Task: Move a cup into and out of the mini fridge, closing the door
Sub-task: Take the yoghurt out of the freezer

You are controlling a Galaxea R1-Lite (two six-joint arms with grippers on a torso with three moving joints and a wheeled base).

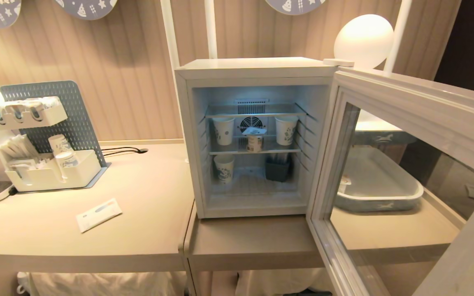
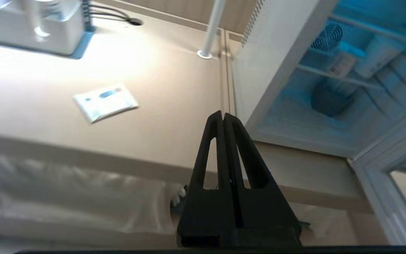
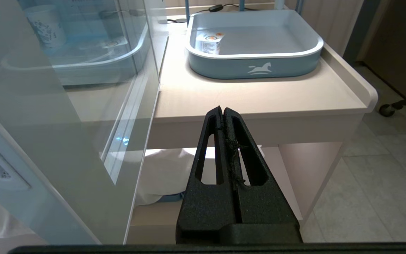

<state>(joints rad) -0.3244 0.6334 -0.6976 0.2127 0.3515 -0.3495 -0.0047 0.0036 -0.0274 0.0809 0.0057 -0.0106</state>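
We counted three paper cups [image 1: 224,130] in one mini fridge [image 1: 257,70], one lidded cup [image 1: 254,139], one dark bin [image 1: 277,169], one tray [image 1: 379,201], one packet [image 1: 98,214].

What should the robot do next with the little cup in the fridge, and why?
Probably open the left gripper and reach toward the cup. The door stands wide open, the cup sits on the middle shelf before the fan, and both grippers are shut and empty, the right gripper outside the door.
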